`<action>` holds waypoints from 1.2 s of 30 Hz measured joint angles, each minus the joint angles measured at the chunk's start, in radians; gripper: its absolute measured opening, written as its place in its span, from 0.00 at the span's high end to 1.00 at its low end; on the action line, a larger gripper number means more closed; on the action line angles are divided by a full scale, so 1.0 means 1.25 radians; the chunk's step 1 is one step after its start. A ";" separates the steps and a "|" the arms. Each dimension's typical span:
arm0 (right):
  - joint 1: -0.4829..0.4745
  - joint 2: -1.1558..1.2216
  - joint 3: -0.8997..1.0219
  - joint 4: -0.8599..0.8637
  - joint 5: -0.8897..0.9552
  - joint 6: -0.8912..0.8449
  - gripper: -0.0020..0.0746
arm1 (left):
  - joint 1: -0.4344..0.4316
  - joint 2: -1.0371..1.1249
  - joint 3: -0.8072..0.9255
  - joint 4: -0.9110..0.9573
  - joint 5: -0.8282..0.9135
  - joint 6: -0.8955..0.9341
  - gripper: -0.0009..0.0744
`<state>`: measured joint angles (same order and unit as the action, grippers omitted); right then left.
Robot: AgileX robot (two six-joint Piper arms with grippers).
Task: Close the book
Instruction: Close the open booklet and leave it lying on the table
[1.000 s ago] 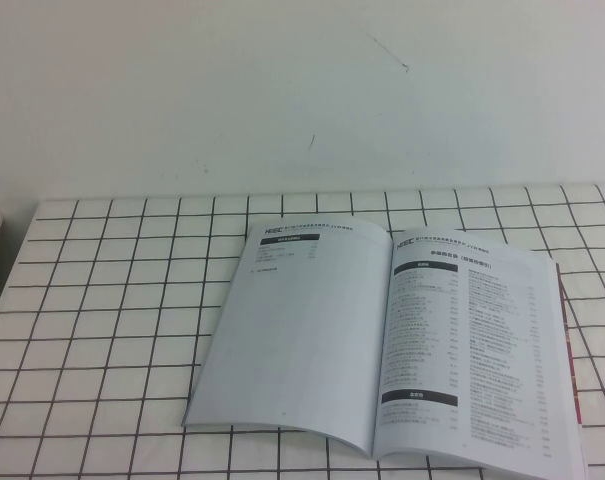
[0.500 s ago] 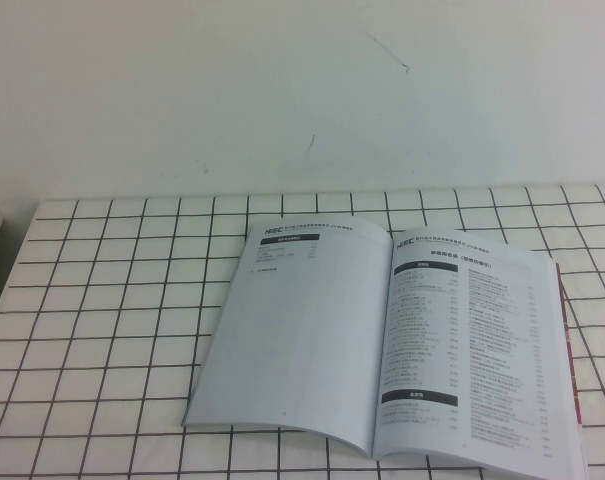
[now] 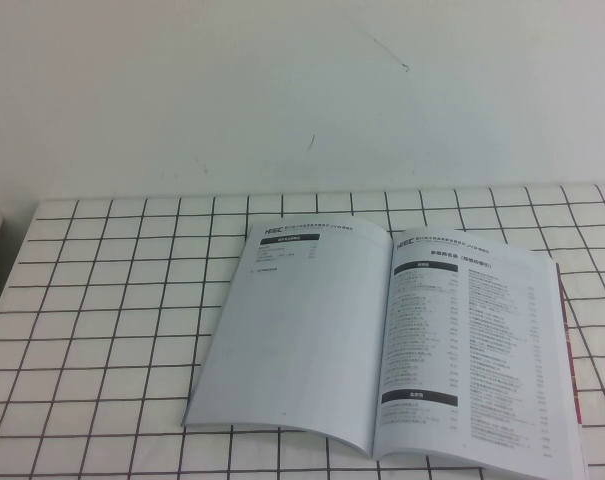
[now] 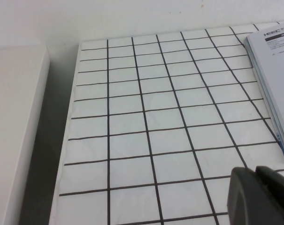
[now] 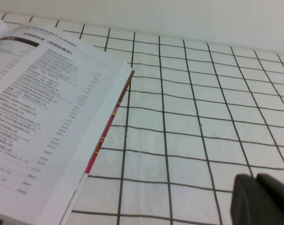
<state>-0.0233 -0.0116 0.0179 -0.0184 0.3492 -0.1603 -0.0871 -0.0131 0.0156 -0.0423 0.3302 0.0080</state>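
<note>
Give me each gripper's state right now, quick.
Left gripper: above the white black-gridded tablecloth, left of the open white printed book; state cannot be told.
Right gripper: above the tablecloth, right of the book; cannot be told.

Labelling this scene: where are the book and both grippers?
book (image 3: pixel 312 340), high view, open left page.
left gripper (image 4: pixel 257 190), left wrist view, dark tip, left of book.
right gripper (image 5: pixel 259 194), right wrist view, dark tip, right of book.

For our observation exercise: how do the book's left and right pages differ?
The left page is mostly blank, printed only at its top; the right page is filled with dense columns. A red cover edge shows beside the right page, not the left page. Both lie open. The left gripper and right gripper are clear of the book.
</note>
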 joint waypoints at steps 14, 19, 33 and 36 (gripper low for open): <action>0.000 0.000 0.009 0.000 -0.364 -0.001 0.98 | 0.000 0.000 0.005 0.002 -0.450 0.000 0.99; 0.000 0.000 0.009 0.000 -0.608 0.005 0.98 | 0.000 0.000 0.005 0.002 -0.649 0.000 0.99; 0.000 0.000 0.009 0.027 -0.748 0.008 0.98 | 0.000 0.000 0.005 -0.039 -0.706 0.002 0.99; 0.000 0.000 -0.003 0.039 -0.676 0.008 0.98 | 0.000 0.000 -0.018 -0.044 -0.601 0.005 0.99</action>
<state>-0.0233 -0.0116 0.0144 0.0306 -0.4963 -0.1499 -0.0871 -0.0135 -0.0074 -0.0969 -0.4207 0.0141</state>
